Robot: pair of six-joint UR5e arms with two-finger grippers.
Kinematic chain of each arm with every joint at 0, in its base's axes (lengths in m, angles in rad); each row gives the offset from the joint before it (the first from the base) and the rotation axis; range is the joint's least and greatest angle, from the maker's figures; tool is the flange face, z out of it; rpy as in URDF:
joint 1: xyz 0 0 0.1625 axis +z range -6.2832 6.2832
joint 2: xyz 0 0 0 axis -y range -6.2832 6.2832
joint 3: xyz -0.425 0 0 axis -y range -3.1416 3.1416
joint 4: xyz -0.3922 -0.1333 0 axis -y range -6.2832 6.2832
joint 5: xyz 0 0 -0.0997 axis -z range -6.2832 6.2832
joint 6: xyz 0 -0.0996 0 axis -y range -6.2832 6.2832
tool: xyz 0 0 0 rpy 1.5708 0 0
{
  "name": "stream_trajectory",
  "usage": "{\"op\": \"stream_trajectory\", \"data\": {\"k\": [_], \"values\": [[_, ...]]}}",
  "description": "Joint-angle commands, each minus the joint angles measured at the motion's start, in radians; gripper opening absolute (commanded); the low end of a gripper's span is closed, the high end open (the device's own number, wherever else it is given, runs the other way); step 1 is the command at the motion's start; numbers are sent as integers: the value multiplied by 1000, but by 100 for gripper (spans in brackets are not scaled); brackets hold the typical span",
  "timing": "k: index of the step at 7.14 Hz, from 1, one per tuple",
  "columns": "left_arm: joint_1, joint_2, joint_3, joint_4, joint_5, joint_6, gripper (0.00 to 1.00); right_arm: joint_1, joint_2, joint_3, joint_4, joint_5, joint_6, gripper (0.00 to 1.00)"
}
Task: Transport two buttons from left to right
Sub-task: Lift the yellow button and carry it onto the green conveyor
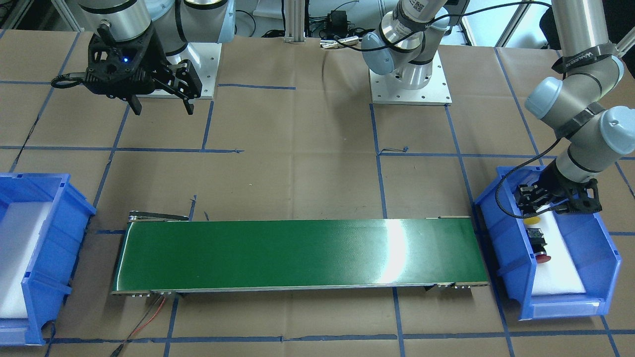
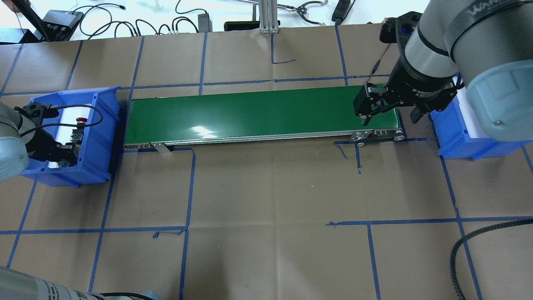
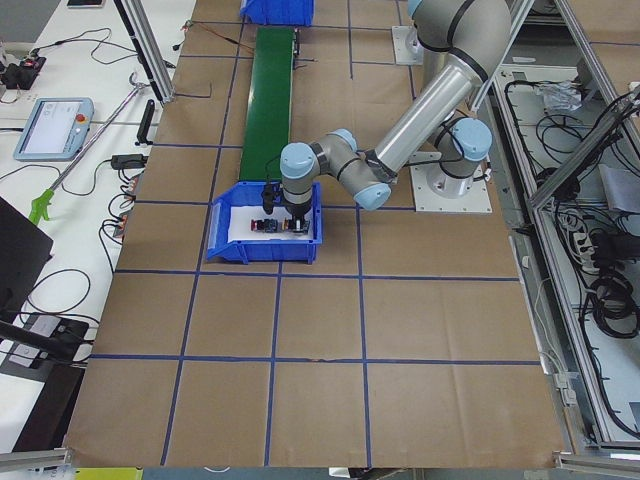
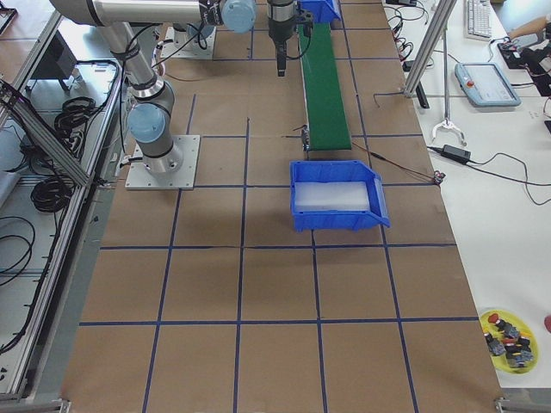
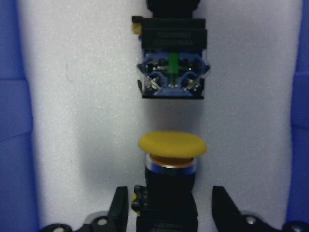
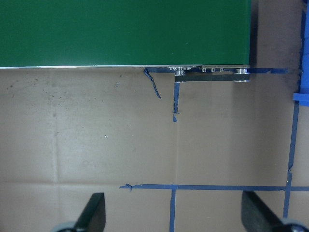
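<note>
"Checking the left gripper [image 5: 170, 191] first. Where's it at?" (A)
"Down in the left bin [image 1: 516, 263], fingers [image 5: 119, 208] closed on the black body of the yellow button [image 5: 171, 145]. Fingers stopped against it, so clamped as far as I can see." (B)
"Axis?" (A)
"Button lies on its side on the white foam [image 5: 72, 121]. Long axis runs straight ahead of the gripper, cap at the far end, past the fingertips. Fingers close across the body, so that lines up. I'd say lifting is all the next move needs." (B)
"Red button [image 1: 537, 243]?" (A)
"Just ahead of the yellow cap, same line, not touching it. Terminal end faces the gripper, red cap points away." (B)
"Which view for that?" (A)
"Left wrist view gives the fingers and the terminals but cuts off the red cap. Front view shows the red cap, but the gripper hides the yellow body there and only a bit of yellow cap shows." (B)
"Right gripper [image 2: 390, 118]?" (A)
"Wide apart, holding nothing, hanging above the worktop [image 2: 266, 187]. Right end of the green belt [image 1: 297, 253] is ahead of it, right bin [image 2: 458, 143] off to its side. Well apart from both buttons, so the left arm is nearer by far." (B)
"Progress?" (A)
"Neither button across yet, my read." (B)
</note>
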Motion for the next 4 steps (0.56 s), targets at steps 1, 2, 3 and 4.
{"op": "stream_trajectory", "data": {"k": [1, 2, 3, 4], "values": [[-3, 33, 72, -55, -5, -2, 5, 0, 0, 0, 0, 0, 0, 100], [-3, 56, 124, -136, -5, -4, 5, 0, 0, 0, 0, 0, 0, 100], [-3, 82, 201, -251, -5, -6, 5, 0, -1, 0, 0, 0, 0, 100], [-5, 97, 274, -360, -5, -21, 5, 0, 0, 0, 0, 0, 0, 100]]}}
